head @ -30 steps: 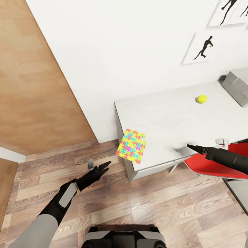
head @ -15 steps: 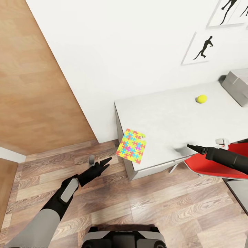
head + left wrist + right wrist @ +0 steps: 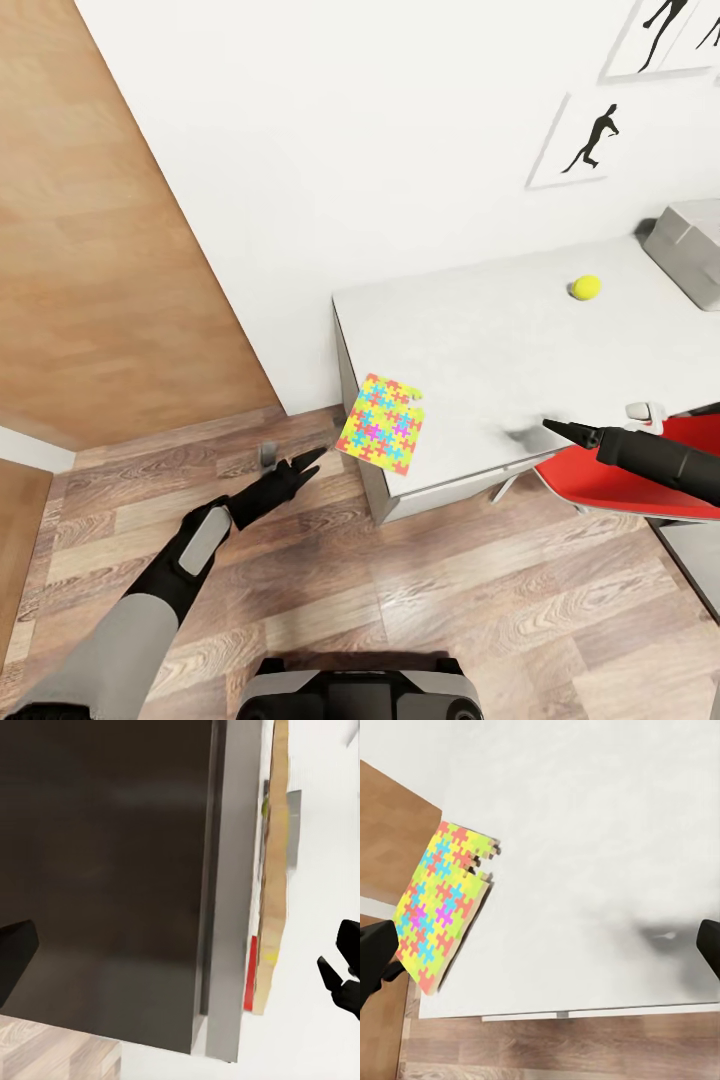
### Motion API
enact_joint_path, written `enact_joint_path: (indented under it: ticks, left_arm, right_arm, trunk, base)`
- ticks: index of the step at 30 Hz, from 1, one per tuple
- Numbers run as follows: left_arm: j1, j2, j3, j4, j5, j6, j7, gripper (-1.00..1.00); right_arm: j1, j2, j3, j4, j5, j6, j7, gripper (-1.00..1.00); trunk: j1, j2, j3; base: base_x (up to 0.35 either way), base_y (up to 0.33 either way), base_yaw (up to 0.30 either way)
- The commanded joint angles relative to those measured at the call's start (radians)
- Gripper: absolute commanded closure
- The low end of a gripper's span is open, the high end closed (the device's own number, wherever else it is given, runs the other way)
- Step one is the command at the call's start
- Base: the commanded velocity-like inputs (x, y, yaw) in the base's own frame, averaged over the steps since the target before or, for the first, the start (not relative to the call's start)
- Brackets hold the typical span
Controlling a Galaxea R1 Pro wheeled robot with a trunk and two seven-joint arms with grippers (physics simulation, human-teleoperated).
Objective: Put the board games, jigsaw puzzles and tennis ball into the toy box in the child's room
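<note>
Head view: left claw (image 3: 303,462), spread, has edged closer to the jigsaw puzzle (image 3: 381,423); right claw (image 3: 556,429) spread, unmoved.

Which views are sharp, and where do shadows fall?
Head view: sharp, evenly lit, a soft shadow on the table ahead of the right gripper. Right wrist view: crisp jigsaw puzzle, a diffuse grey shadow patch beside it. Left wrist view: soft, mostly dark surface.
</note>
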Motion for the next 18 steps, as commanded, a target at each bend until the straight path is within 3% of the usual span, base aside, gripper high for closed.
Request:
enact_joint_path:
  ticks: [1, 18]
  left_arm:
    - [-0.001, 0.001, -0.003, 0.000, 0.010, 0.008, 0.001, -1.00]
    - [-0.030, -0.027, -0.005, -0.004, 0.008, 0.037, 0.054, -1.00]
  right_arm:
    - [-0.001, 0.000, -0.001, -0.001, 0.008, 0.007, 0.009, -1.00]
    - [-0.001, 0.000, -0.001, -0.001, 0.008, 0.008, 0.009, -1.00]
  trunk:
    - [0.001, -0.002, -0.001]
    - [0.001, -0.002, -0.001]
  base:
    - [0.000, 0.000, 0.000]
    - [0.000, 0.000, 0.000]
